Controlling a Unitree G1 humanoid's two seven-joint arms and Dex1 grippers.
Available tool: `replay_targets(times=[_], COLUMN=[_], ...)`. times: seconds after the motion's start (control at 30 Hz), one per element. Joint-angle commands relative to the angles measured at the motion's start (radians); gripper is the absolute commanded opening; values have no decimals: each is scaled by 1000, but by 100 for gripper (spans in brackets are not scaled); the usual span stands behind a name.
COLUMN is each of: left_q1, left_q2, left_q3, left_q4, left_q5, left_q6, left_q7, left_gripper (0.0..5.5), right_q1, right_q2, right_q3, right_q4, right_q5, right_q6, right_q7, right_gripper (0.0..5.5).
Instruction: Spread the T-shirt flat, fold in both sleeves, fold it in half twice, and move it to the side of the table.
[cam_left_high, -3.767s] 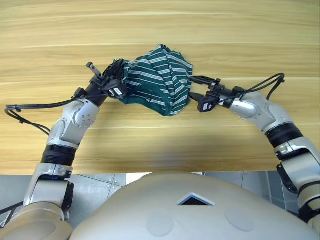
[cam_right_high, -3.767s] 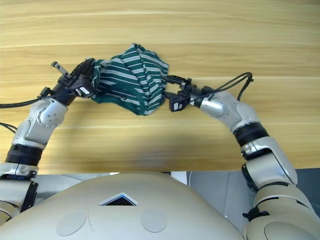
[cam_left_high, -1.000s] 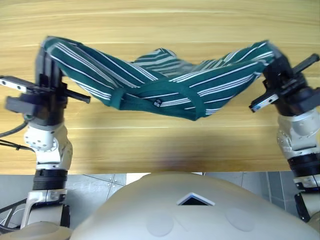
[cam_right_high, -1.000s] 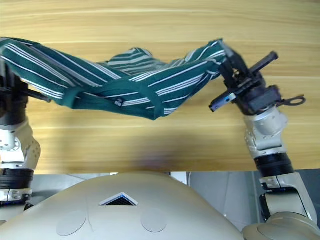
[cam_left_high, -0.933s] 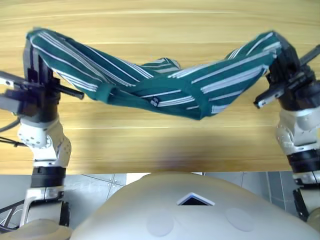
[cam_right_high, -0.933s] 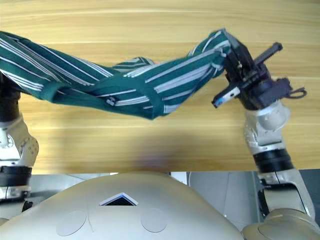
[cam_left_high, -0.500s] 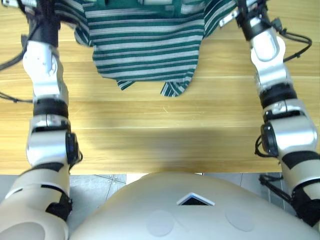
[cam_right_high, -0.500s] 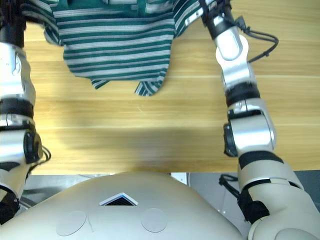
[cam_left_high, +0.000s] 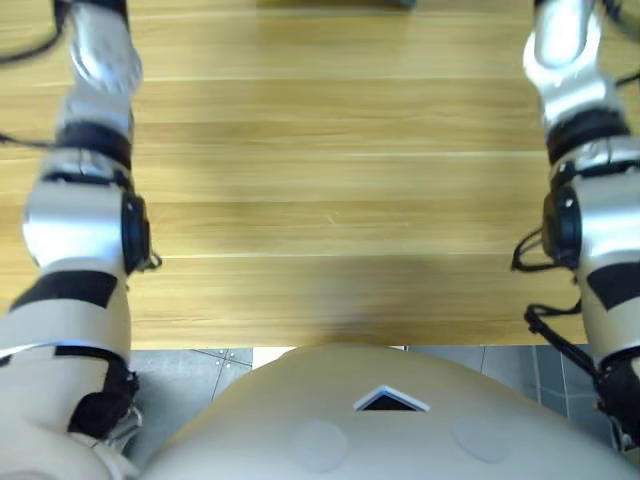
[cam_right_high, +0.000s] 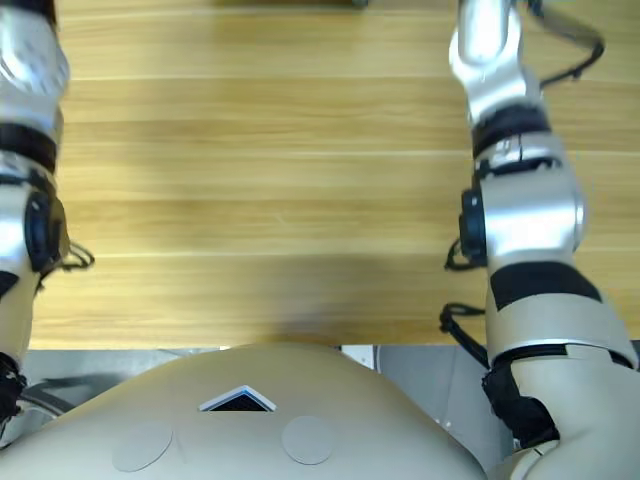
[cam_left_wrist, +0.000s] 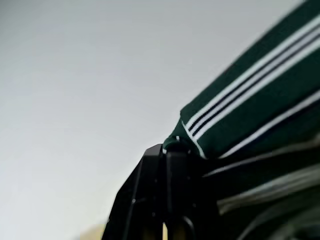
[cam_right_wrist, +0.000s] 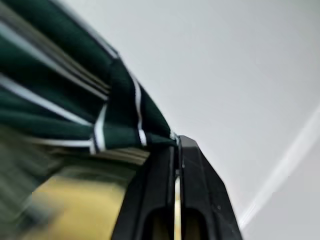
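The T-shirt (cam_left_wrist: 260, 100) is dark green with thin white stripes. In the left wrist view my left gripper (cam_left_wrist: 166, 149) is shut on a hemmed edge of it, and the cloth hangs away from the black fingers. My right gripper (cam_right_wrist: 177, 142) is likewise shut on another striped edge of the T-shirt (cam_right_wrist: 60, 90). In the eye views both arms stretch up and away over the table, the left arm (cam_left_high: 95, 60) on one side and the right arm (cam_left_high: 570, 60) on the other. A sliver of green cloth (cam_left_high: 400, 3) shows at the far edge.
The wooden table (cam_left_high: 320, 150) runs across the whole width between the two arms. Its near edge (cam_left_high: 320, 345) lies just ahead of me, with grey floor below it.
Both arms have swung up and away with the T-shirt. It hung spread between the grippers over the table half a second ago and has now risen past the far edge of the eye views.
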Motion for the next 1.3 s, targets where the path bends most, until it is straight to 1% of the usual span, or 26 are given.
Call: replay_targets(times=[0.03,0.07,0.1,0.17,0.27,0.4,0.43,0.5,0.53,0.6,0.7,0.8,0.87,0.9,0.97,1.1,1.13,1.2,1.3], left_q1=[458,560,624,709,751,832,853,891,910,944,999,1027,1030,1031,1023,938,902,836,750], left_q2=[53,72,91,139,165,162,155,142,136,132,140,135,127,123,106,36,16,-4,-5], left_q3=[-204,-240,-256,-249,-201,-133,-125,-109,-95,-66,-4,48,75,86,102,112,100,59,-15], left_q4=[-158,-208,-254,-378,-531,-705,-740,-794,-817,-850,-888,-917,-935,-942,-958,-1032,-1042,-1054,-1050], left_q5=[65,58,48,4,-28,-85,-99,-140,-162,-197,-255,-299,-310,-305,-289,-215,-166,23,225], left_q6=[-271,-289,-287,-258,-185,-71,-54,-27,-16,4,17,19,22,22,22,-8,4,33,45], left_q7=[-337,-406,-445,-485,-476,-448,-450,-464,-462,-461,-464,-475,-480,-477,-464,-412,-398,-352,-335], left_gripper=[0,0,0,0,0,0,25,52,75,105,147,206,234,255,271,271,271,271,271], right_q1=[525,623,680,747,770,823,835,845,848,856,893,961,1003,1013,1031,1002,991,942,897], right_q2=[-256,-304,-333,-359,-345,-329,-328,-325,-322,-316,-344,-384,-405,-408,-407,-348,-330,-292,-255], right_q3=[195,190,174,141,136,129,122,107,99,87,57,-17,-67,-81,-110,-174,-182,-181,-168], right_q4=[-457,-543,-591,-653,-695,-783,-801,-823,-829,-846,-874,-929,-976,-993,-1028,-1094,-1101,-1077,-1065], right_q5=[220,239,230,159,29,-43,-52,-75,-84,-83,-67,-49,-44,-46,-41,50,54,24,-20], right_q6=[-227,-199,-164,-76,31,121,139,169,175,177,173,177,188,194,200,174,179,196,211], right_q7=[480,513,522,529,516,516,511,493,483,481,481,463,458,459,460,430,421,399,386], right_gripper=[2,2,2,2,2,2,0,0,29,58,102,160,190,213,216,216,216,216,216])
